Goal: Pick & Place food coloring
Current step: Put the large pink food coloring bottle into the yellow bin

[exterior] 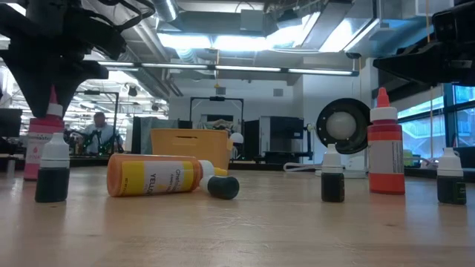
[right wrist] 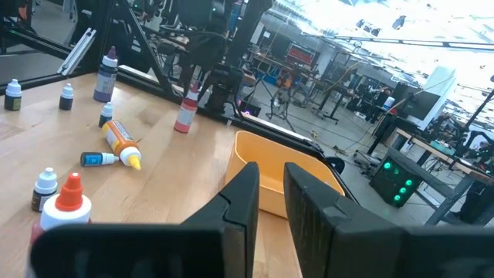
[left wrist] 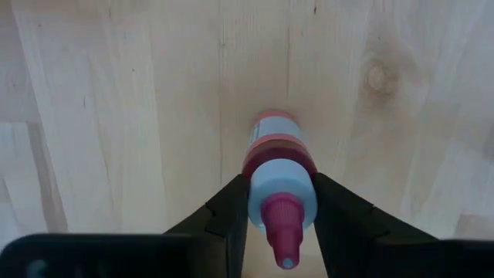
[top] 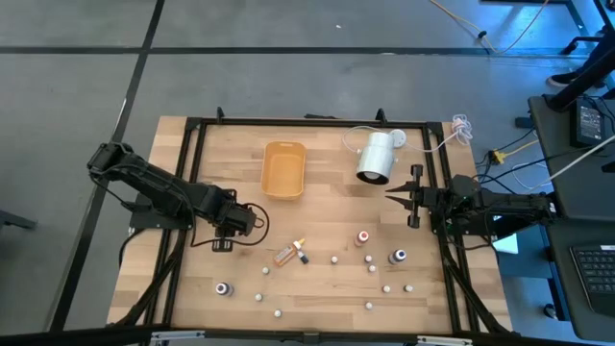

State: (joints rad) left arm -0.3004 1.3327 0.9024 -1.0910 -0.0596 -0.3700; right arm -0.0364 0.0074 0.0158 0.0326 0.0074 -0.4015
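Wooden and pale, the surface [top: 317,279] is the biggest thing here, and it has lots of little food coloring bottles [top: 370,269] spread over its near half. The orange tray [top: 283,169] sits well apart from them and looks empty, so I think no bottle has been put away yet. Nearly all of the job is left.

Next to the tray lies a big white cylinder [top: 375,157] on its side.

The left pincer [top: 252,220] is at the left side of the surface. Its 2 fingers [left wrist: 231,212] are narrow and press on both sides of 1 pink-tipped bottle [left wrist: 279,166], just under its cap. The bottle stands on the wood.

The right pincer [top: 396,197] waits near the cylinder. It is slightly open and holds nothing.

An orange-yellow bottle [exterior: 159,175] lies on its side in the middle.
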